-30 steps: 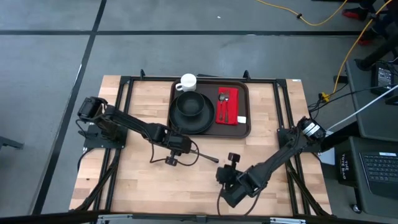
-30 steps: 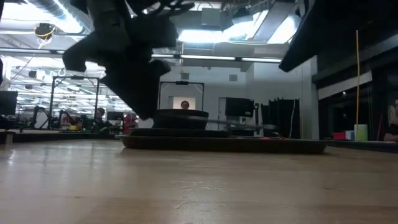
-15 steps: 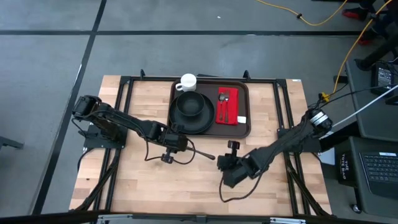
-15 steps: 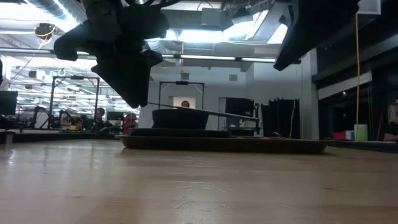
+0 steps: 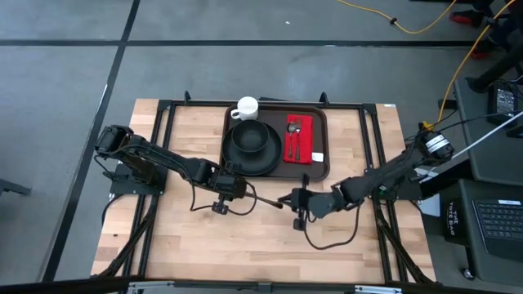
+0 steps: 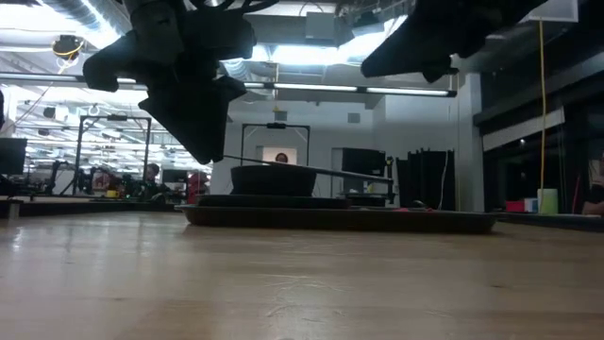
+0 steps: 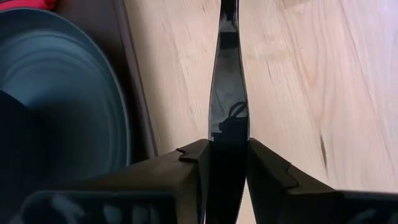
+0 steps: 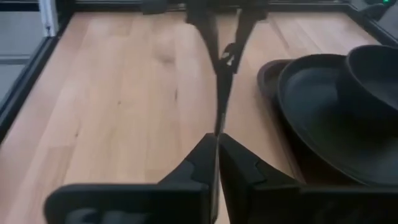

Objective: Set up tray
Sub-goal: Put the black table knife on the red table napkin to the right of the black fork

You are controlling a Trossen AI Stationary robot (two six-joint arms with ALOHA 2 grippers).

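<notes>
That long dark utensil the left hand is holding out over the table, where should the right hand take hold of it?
Probably the free end of the utensil, the one pointing away from the left hand, which is clamped on the other end. It is a thin flat strip held level, so the right hand should come in endwise from its own side and close on the narrow side edges.
</notes>
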